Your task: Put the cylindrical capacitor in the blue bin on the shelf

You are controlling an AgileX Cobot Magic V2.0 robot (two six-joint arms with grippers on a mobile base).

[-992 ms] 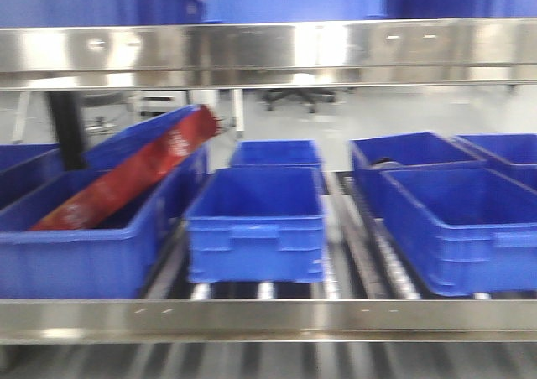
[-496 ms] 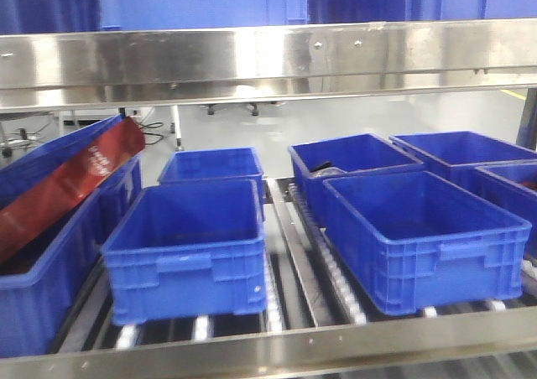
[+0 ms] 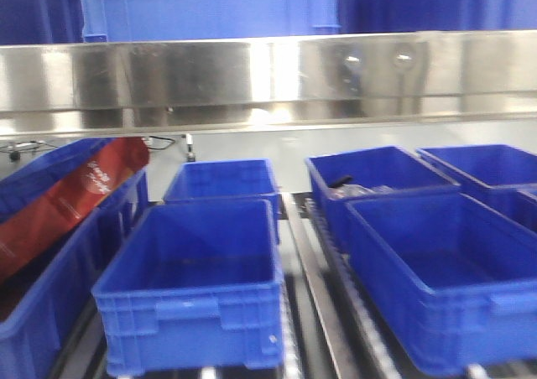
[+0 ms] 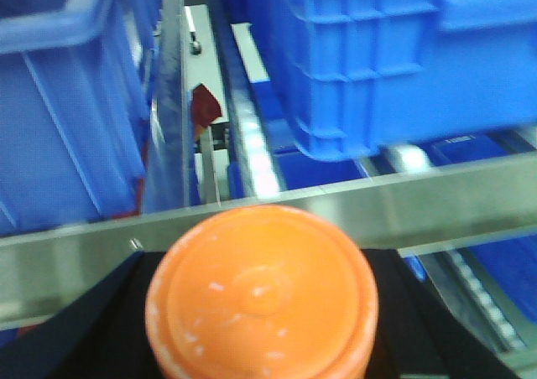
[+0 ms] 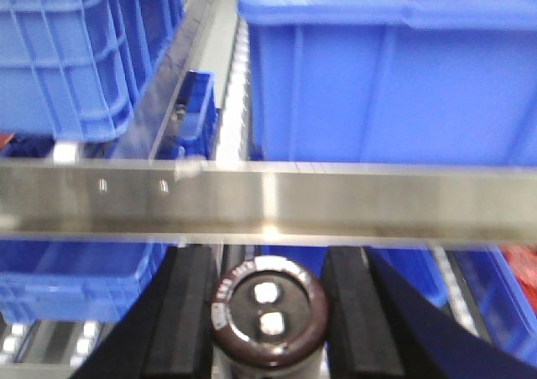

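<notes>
In the right wrist view my right gripper is shut on the cylindrical capacitor, a dark brown cylinder with two silver terminals on its end, held between black pads just below the shelf's steel front beam. A blue bin stands behind the beam. In the left wrist view my left gripper is shut on an orange round-topped object that hides the fingers, in front of the shelf beam. The front view shows the shelf with several blue bins, the nearest ones at centre and right. No gripper shows there.
A red bag leans out of the left bin. A rear right bin holds small items. Roller rails run between bin lanes. More blue bins sit on the upper tier.
The front view has shifted: the bins now look closer and lower in frame, the lower front beam has left the view, and the upper beam sits lower.
</notes>
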